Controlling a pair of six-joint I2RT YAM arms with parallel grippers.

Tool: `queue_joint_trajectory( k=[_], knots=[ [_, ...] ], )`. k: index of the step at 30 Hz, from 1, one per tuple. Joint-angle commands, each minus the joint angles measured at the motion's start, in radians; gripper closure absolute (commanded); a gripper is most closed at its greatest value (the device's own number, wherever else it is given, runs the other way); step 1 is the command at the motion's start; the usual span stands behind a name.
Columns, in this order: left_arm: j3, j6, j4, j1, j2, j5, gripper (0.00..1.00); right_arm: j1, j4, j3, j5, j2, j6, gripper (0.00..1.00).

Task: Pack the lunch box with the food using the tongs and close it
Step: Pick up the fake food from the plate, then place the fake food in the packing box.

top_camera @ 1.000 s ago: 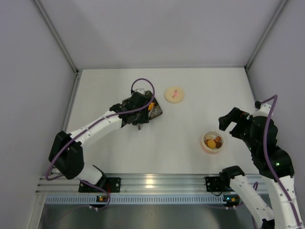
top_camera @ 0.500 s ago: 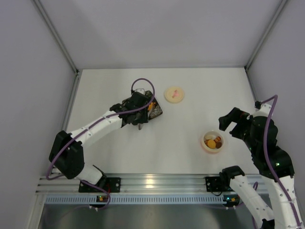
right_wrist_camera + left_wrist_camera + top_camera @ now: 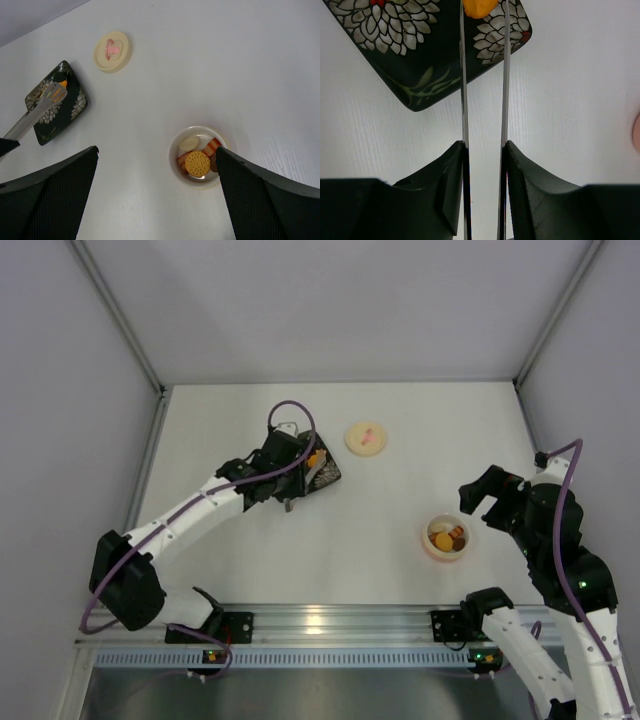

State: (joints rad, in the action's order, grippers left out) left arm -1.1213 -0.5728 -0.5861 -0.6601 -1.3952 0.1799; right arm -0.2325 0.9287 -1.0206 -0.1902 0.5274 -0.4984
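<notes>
Left jaws: clamping the tongs, pinching 1 orange piece above the plate.
Right jaws: gaping wide, holding nothing.
Lunch box: sitting open, carrying several pieces.
Lid: lying apart; closing pending.

Robot lab test cell, white tabletop, plain grey partition walls, aluminium mounting rail at near edge

One each: lunch box, lid, plate, tongs
</notes>
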Motion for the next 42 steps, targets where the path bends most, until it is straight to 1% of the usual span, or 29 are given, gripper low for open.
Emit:
queue_joint_trajectory(
  k=[1, 4, 6, 10, 11, 12, 13, 15, 16, 20, 24, 27, 33, 37, 42],
  knots=[
    [-0.049, 0.017, 0.000, 0.002, 0.061, -0.025, 0.77, 0.015, -0.005, -0.012, -0.005, 0.011, 0.003, 0.01],
    [-0.061, 0.034, -0.001, -0.016, 0.081, -0.063, 0.77, 0.015, -0.007, -0.016, -0.003, 0.017, 0.004, 0.00],
    [-0.086, 0.044, -0.007, -0.064, 0.082, -0.062, 0.77, 0.015, -0.010, -0.019, -0.006, 0.020, 0.004, 0.01],
    [-0.138, 0.034, -0.006, -0.180, 0.071, -0.036, 0.76, 0.015, -0.010, -0.027, -0.003, 0.023, 0.003, 0.01],
    [-0.150, 0.033, -0.003, -0.240, 0.065, -0.025, 0.76, 0.015, -0.007, -0.027, -0.003, 0.022, 0.000, 0.01],
    [-0.164, 0.028, -0.001, -0.271, 0.059, -0.010, 0.76, 0.015, -0.007, -0.027, -0.005, 0.022, 0.001, 0.01],
    [-0.195, 0.028, -0.001, -0.336, 0.038, 0.015, 0.76, 0.013, -0.004, -0.029, -0.005, 0.020, 0.001, 0.01],
    [-0.225, 0.024, 0.000, -0.393, 0.015, 0.033, 0.76, 0.015, -0.001, -0.030, -0.008, 0.019, 0.000, 0.01],
    [-0.256, 0.022, 0.006, -0.444, -0.010, 0.042, 0.76, 0.015, 0.002, -0.030, -0.008, 0.016, 0.000, 0.00],
    [-0.319, 0.014, 0.028, -0.539, -0.086, 0.046, 0.75, 0.015, 0.010, -0.035, -0.014, 0.010, 0.000, 0.01],
    [-0.386, 0.014, 0.031, -0.624, -0.200, 0.052, 0.75, 0.013, 0.015, -0.033, -0.015, 0.005, -0.002, 0.01],
    [-0.431, 0.014, 0.032, -0.659, -0.263, 0.052, 0.75, 0.015, 0.019, -0.030, -0.018, 0.000, -0.002, 0.01],
    [-0.483, 0.005, 0.019, -0.684, -0.340, 0.058, 0.75, 0.015, 0.022, -0.027, -0.025, -0.004, 0.001, 0.01],
    [-0.488, -0.001, 0.020, -0.684, -0.358, 0.058, 0.72, 0.015, 0.019, -0.022, -0.023, -0.006, 0.001, 0.01],
    [-0.500, 0.002, 0.011, -0.684, -0.375, 0.072, 0.70, 0.015, 0.015, -0.018, -0.022, -0.007, 0.001, 0.01]
  ],
)
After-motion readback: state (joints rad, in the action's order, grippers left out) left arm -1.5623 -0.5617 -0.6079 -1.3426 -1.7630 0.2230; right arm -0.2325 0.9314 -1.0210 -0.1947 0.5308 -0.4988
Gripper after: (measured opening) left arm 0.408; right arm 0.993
